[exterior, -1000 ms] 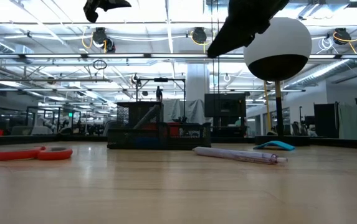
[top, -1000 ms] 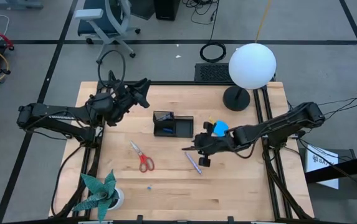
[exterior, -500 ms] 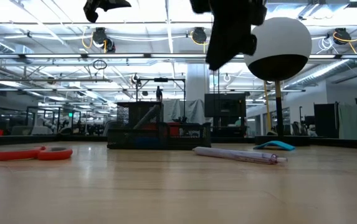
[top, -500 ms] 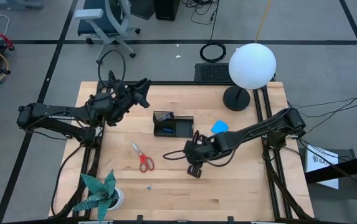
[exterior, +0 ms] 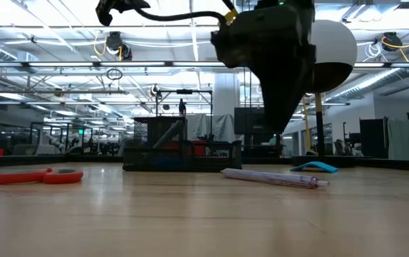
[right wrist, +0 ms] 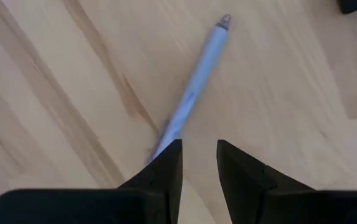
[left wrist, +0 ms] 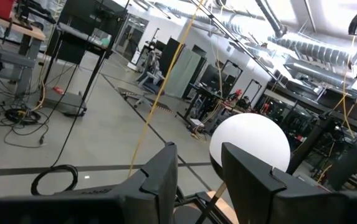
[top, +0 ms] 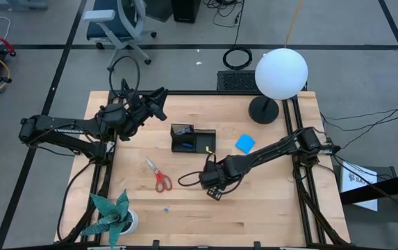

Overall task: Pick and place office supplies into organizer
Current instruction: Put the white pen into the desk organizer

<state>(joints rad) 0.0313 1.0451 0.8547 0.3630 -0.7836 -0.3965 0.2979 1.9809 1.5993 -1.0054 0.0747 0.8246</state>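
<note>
Pen (right wrist: 190,93) lies on the table below the right claw (right wrist: 198,163), fingers slightly parted, holding nothing.

Left gripper (left wrist: 198,177) fingers parted (nothing between) before the white globe lamp (left wrist: 250,144)

you have the organizer (top: 192,139) mid-table, with the scissors (top: 158,175) in front of it to the left and the notepad (top: 244,143) to its right. the lamp (top: 280,75) stands behind the notepad; the paper plant (top: 110,215) sits at the front left corner. the pen (exterior: 274,178) lies under the right gripper (top: 213,186).
</note>
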